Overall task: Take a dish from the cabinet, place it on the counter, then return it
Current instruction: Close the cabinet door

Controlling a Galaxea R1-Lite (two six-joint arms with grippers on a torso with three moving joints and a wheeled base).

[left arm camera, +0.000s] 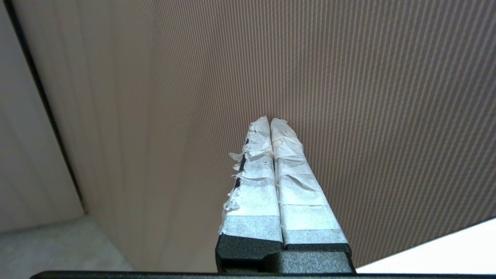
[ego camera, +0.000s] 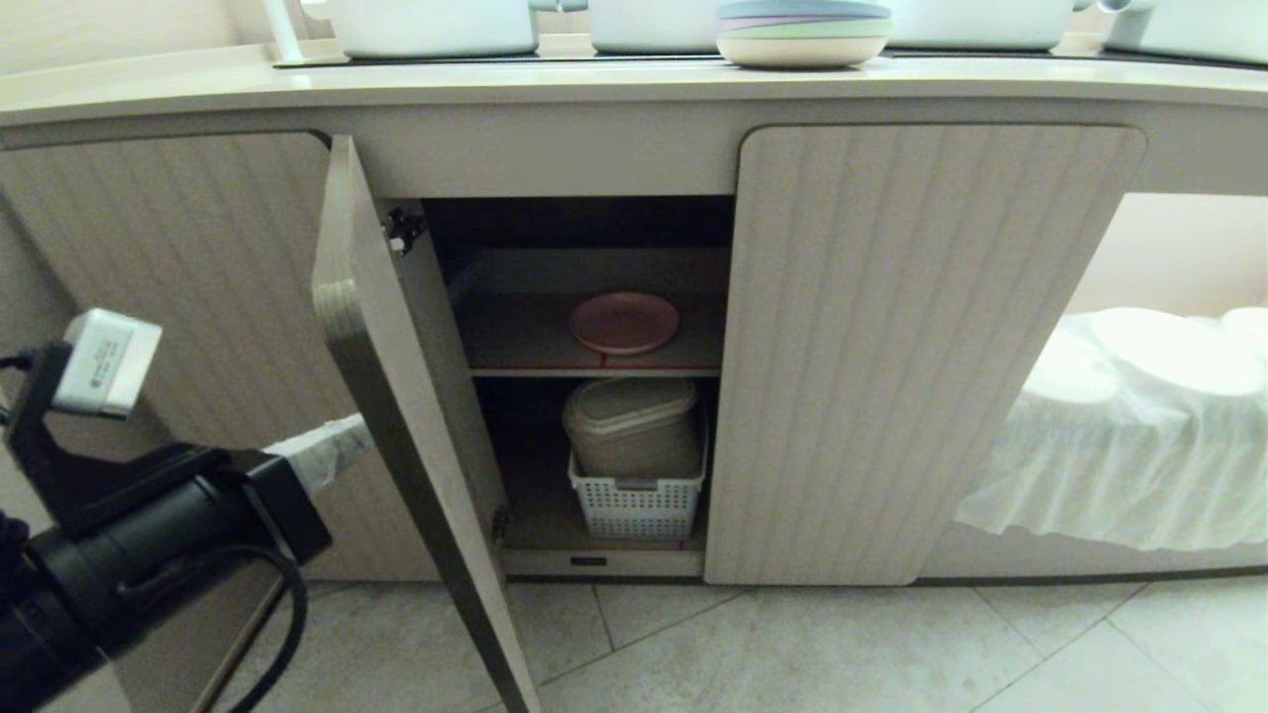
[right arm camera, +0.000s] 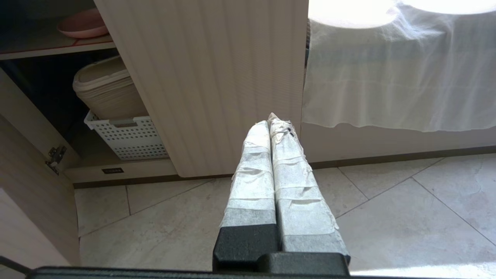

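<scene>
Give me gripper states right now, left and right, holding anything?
Left gripper: closed, empty, tips against the outer face of the open cabinet door.
Right gripper: closed, empty, parked low over the floor in front of the cabinet.

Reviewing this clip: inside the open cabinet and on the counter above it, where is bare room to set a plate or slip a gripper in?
Free: the upper shelf on either side of the pink dish, and the counter strip in front of the pots. Crowded: the lower compartment, filled by the white basket holding a beige container. The left gripper sits outside the open door.
</scene>
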